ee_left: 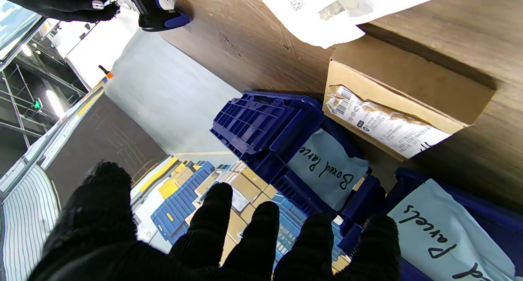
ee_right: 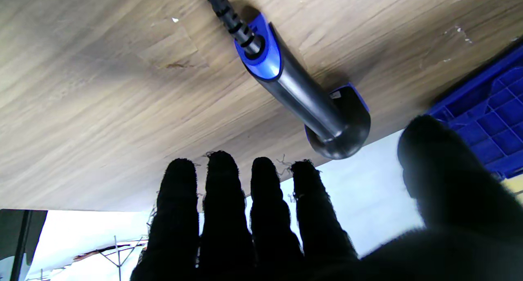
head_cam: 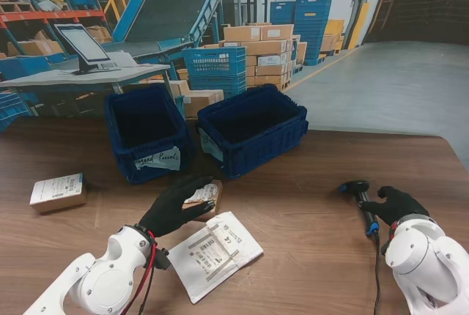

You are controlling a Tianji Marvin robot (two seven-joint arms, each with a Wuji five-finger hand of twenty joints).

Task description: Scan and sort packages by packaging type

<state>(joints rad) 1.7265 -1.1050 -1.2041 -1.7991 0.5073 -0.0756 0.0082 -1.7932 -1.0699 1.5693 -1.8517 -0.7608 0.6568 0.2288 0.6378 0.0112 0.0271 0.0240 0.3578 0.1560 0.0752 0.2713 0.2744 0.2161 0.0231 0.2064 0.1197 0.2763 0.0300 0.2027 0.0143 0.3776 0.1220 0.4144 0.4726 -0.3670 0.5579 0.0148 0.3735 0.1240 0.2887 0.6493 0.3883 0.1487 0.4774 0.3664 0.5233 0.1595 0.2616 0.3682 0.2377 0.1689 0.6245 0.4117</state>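
Packages: two boxes [head_cam: 207,196] [head_cam: 58,192], one mailer [head_cam: 212,253], near two bins [head_cam: 150,130] [head_cam: 253,126]. Left hand [head_cam: 174,204] open over one box; right hand [head_cam: 396,204] open beside scanner [head_cam: 363,201].

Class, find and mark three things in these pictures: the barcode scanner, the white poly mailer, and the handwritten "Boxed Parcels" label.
barcode scanner [ee_right: 304,95], right wrist view, on its grey handle.
white poly mailer [head_cam: 214,254], stand view, on the printed label at its middle.
"Boxed Parcels" label [ee_left: 329,166], left wrist view, on the paper between the two words.
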